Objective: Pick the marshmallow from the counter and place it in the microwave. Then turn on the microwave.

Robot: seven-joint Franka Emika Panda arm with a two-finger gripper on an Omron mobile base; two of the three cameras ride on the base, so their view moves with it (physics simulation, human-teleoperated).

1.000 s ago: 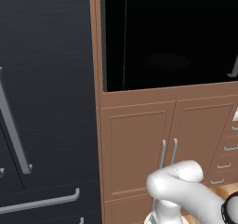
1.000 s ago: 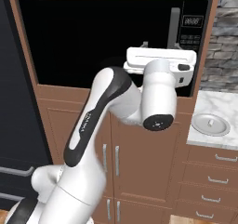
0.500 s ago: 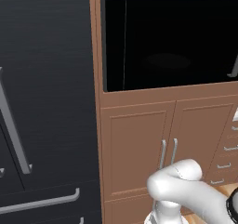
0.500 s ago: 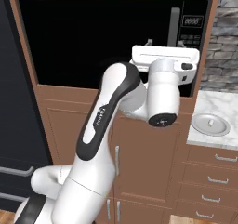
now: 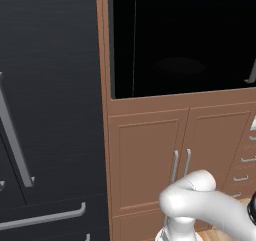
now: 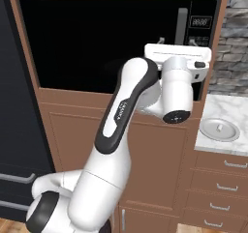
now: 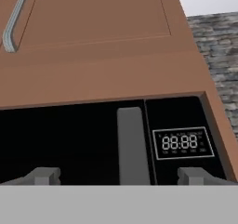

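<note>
Gripper [image 7: 119,175] spread wide and empty, raised at the microwave's [image 6: 106,43] right side, fingertips [image 7: 44,175] straddling its grey handle [image 7: 132,146] beside the lit display [image 7: 182,142]. Fridge [image 5: 47,110] stands left. Counter [image 6: 231,112], right, carries a plate [image 6: 220,129]. Marshmallow: cannot tell.

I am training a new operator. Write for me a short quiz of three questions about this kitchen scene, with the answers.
1. True or false: the gripper is shut on the marshmallow.
2. What stands between the fingertips in the hand view? A) the plate B) the microwave door handle C) a drawer
3. What round thing lies on the counter?

Key: 1. False, it is open and empty. 2. B. 3. A white plate.
</note>
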